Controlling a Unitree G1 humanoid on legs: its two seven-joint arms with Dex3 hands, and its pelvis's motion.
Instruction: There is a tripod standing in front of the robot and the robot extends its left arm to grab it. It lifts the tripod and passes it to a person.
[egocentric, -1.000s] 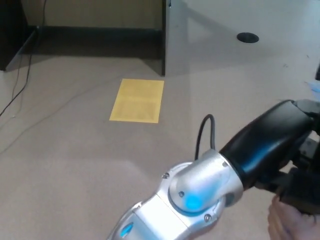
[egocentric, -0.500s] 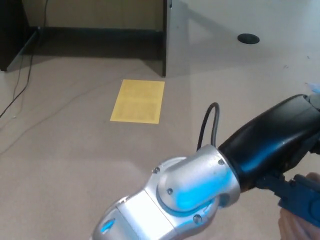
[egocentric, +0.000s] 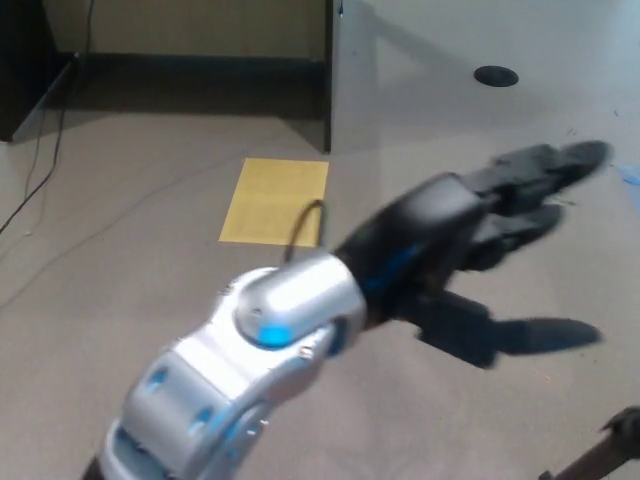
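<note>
While nothing sits in it, left hand (egocentric: 490, 230) spreads wide

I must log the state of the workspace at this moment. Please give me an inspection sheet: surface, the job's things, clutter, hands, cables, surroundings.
Surface: beige floor, bare apart from the items below.
Job's things: dark tripod leg at the bottom right corner, only partly in frame; no person seen.
Clutter: yellow sheet lying flat on the floor.
Hands: left hand open, fingers spread, holding nothing, blurred; right hand not in view.
Cables: thin cord along the floor at far left; short black cable loop at the left wrist.
Surroundings: grey panel upright behind; round black floor cap.
</note>
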